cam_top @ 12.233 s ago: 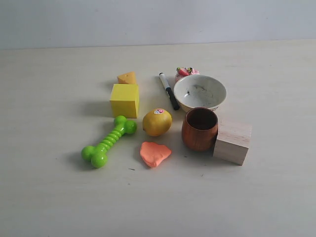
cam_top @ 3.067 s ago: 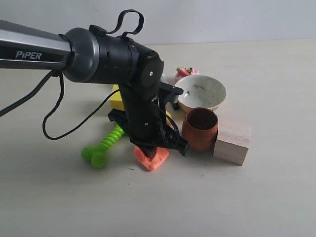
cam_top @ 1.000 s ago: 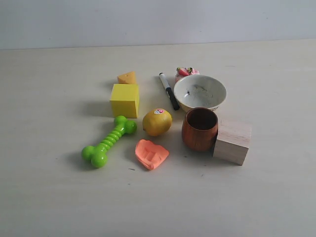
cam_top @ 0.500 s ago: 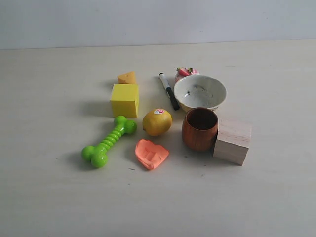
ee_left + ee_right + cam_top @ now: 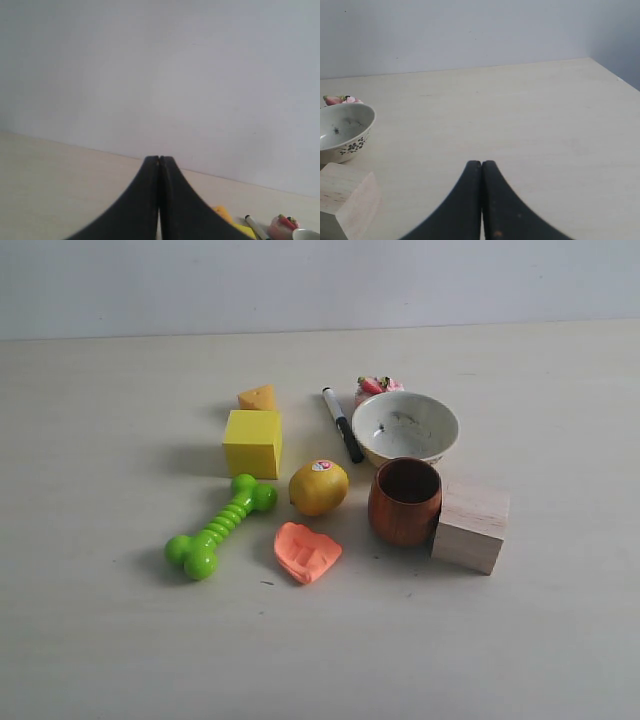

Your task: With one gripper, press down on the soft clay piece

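soft clay piece (image 5: 307, 551) sat ridged just beside the yellow fruit (image 5: 319, 487), left gripper (image 5: 159, 160) and right gripper (image 5: 481, 164) both clenched empty, well away, so press looked done, next just stay clear

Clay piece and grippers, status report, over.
Left gripper shut, right gripper shut, neither in exterior view. Soft clay piece flat on table, ridged marks on top. Nothing on it; yellow fruit close behind.
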